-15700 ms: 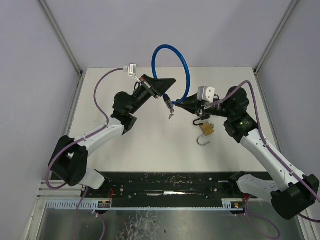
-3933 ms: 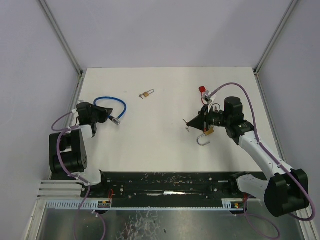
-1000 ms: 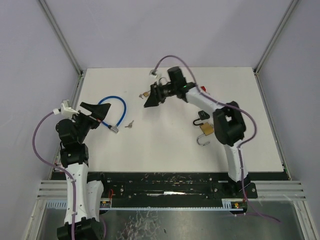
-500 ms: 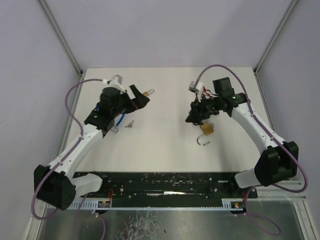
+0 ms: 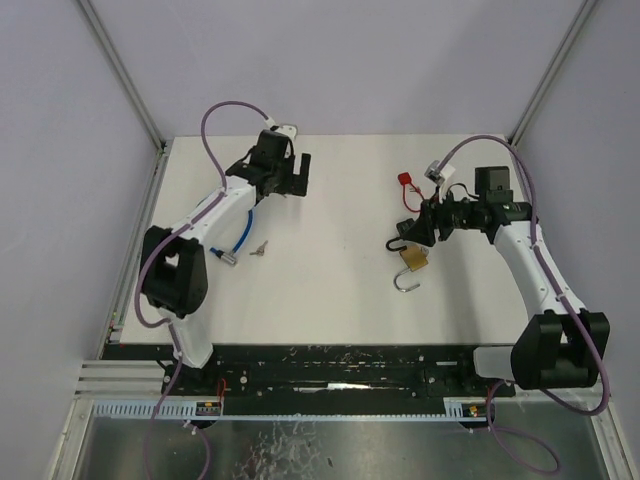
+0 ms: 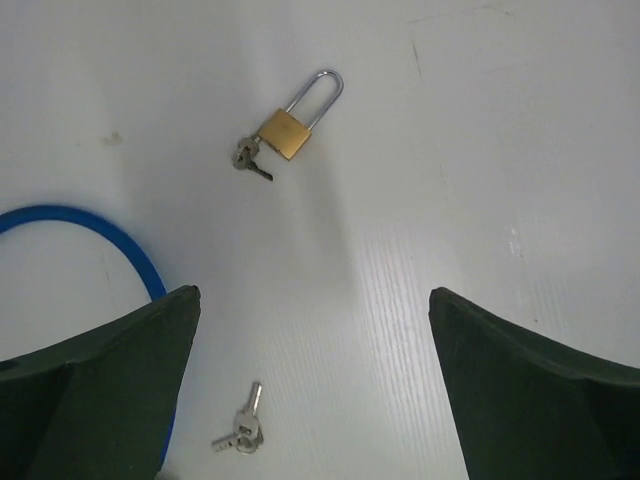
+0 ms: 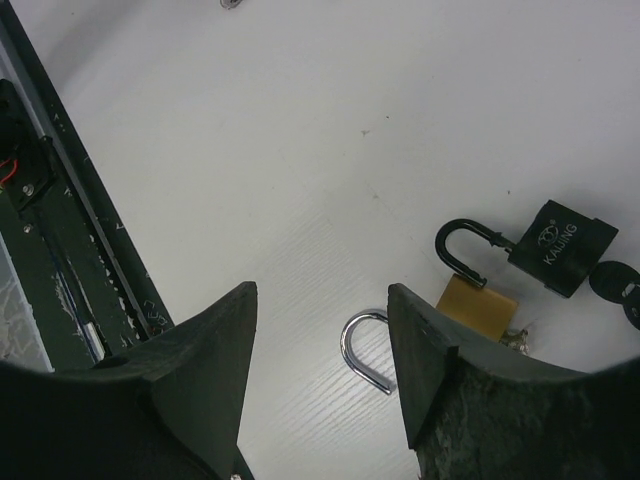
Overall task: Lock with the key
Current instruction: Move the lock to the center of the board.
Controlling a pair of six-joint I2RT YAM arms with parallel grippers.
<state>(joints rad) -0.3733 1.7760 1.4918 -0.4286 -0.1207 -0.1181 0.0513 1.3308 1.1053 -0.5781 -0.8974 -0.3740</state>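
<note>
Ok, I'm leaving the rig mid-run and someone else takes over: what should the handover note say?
Left gripper: fingers wide apart, empty, above the small brass padlock, which has a key bunch at its base; loose keys nearby.
Right gripper: fingers apart, empty, beside the black padlock and larger brass padlock, both shackles open.
Done: neither of those two is locked.
Left: close a shackle, turn the key.

Your left fingers (image 6: 110, 380) have swung off the blue cable lock (image 6: 55, 212) and now hang over the small brass padlock (image 6: 284, 134) at 11 o'clock. Your right fingers (image 7: 200, 380) have drawn back toward 3 o'clock, near the black padlock (image 7: 560, 245). The cable lock, once held aloft, lies on the desk (image 5: 330, 290).
</note>
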